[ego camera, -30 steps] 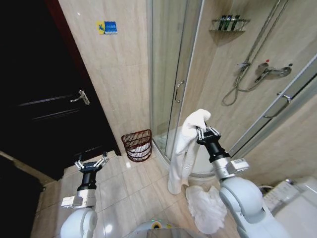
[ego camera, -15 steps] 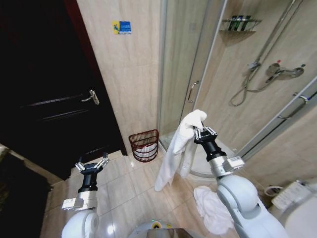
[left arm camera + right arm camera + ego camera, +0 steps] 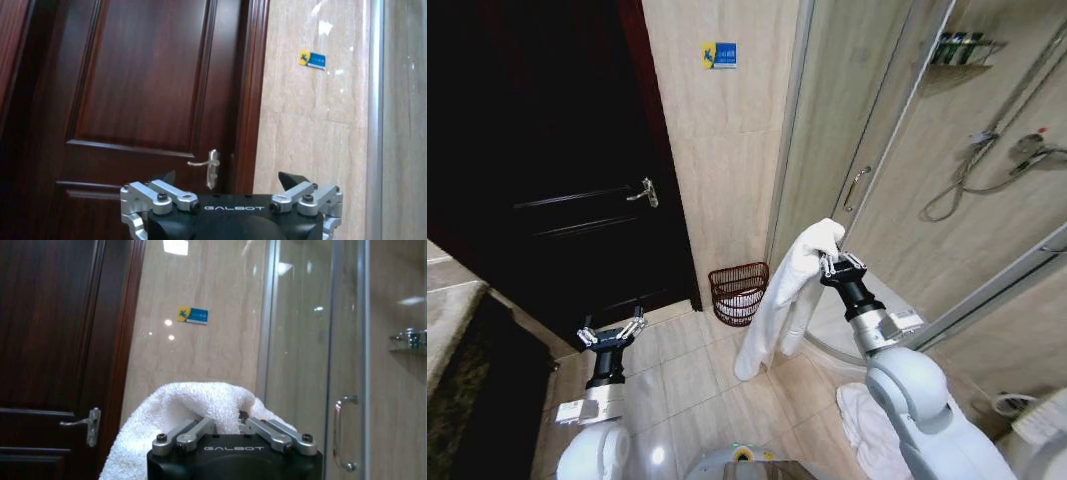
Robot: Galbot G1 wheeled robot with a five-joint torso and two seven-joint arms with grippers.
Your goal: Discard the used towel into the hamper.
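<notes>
My right gripper is raised in front of the shower door and shut on the white towel, which drapes over it and hangs down to its left. In the right wrist view the towel bunches over the closed fingers of the right gripper. The hamper, a dark reddish-brown open-weave basket with something white inside, stands on the floor against the beige wall, just left of the hanging towel. My left gripper is held open low at the left, with nothing in it; the left wrist view shows the left gripper facing the door.
A dark wooden door with a lever handle lies left of the hamper. The glass shower enclosure is on the right. Another white cloth lies on the tiled floor near my right arm.
The whole view has swung left: door, hamper and shower have all shifted rightward in the picture. The hanging towel has swung a little. Both arms keep their poses.
</notes>
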